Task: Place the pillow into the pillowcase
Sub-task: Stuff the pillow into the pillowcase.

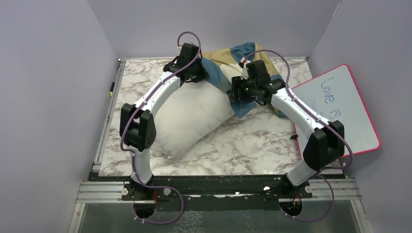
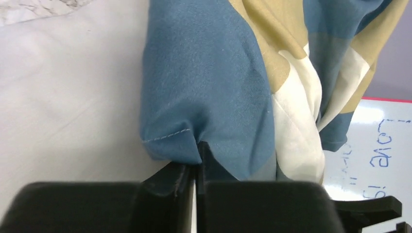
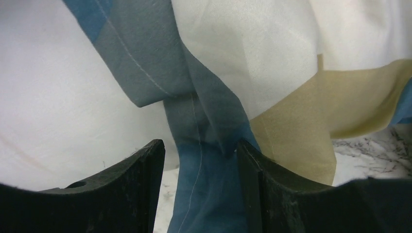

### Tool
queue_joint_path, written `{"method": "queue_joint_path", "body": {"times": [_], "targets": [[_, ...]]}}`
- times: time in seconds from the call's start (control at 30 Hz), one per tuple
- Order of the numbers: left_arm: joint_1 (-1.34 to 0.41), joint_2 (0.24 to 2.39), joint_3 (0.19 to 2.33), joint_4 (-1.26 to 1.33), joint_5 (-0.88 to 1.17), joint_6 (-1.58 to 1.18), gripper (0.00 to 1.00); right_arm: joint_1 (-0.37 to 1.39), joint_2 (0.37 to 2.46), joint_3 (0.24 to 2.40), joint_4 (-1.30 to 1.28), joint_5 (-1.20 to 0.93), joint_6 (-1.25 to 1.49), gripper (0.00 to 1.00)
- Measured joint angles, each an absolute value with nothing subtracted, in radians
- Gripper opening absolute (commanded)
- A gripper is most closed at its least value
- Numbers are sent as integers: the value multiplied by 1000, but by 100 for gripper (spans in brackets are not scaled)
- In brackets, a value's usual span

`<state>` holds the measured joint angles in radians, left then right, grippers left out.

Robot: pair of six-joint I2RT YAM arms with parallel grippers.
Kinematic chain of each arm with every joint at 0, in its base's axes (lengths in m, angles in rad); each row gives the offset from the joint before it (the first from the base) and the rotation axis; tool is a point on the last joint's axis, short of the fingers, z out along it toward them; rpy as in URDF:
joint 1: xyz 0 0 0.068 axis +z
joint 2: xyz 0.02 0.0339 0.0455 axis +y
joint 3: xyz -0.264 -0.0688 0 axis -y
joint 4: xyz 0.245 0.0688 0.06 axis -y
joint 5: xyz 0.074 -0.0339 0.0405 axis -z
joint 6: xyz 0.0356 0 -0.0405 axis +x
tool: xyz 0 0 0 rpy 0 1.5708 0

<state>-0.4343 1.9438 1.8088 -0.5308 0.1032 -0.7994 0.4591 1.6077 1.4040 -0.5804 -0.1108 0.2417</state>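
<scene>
**Left hem pinched, right hem not yet clamped**

The pillow (image 1: pixel 194 116) lies slantwise on the marble bench (image 1: pixel 243 145). Its near end is bare and points toward the left arm's base. Its far end is tucked into the bunched pillowcase (image 1: pixel 228 58), which is heaped at the back of the bench.

From what I can see, only the far part of the pillow is covered, so I judge the job well short of half done.

In the left wrist view, the left jaws are closed together on the stitched blue hem of the case, right at the edge where it meets the white cushion. I read that grip as an anchor that holds one side of the opening so the cloth can be drawn down over the pillow.

In the right wrist view, the right jaws stand apart with a twisted blue strip of the case running between them. The strip touches one jaw but is not clamped. I take that placement as lining up for a matching hold on the opposite side of the mouth.

My worry is that the twist means a grab there may catch a doubled layer and close the opening off.

The pink-rimmed whiteboard (image 1: pixel 340 111) lies off to the right, clear of the work
</scene>
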Motion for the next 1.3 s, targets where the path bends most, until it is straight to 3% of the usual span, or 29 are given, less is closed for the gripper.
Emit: {"method": "queue_joint_path", "body": {"times": [0.5,0.8,1.0,1.13,1.2,1.3], "targets": [[-281,1802,1859,-773,67,-622,0,499,1663,1424,-525,-142,136,62],[-245,1790,1829,-869,72,-545,0,641,1625,1343,-523,-41,-26,65],[-245,1790,1807,-877,68,-510,0,640,1665,1360,-530,109,-108,48],[-243,1790,1811,-879,43,-496,0,642,1669,1396,-541,186,-134,22],[-242,1789,1809,-877,38,-506,0,642,1662,1395,-532,202,-147,3],[-242,1751,1739,-833,33,-525,0,642,1660,1394,-522,191,-151,0]]}}
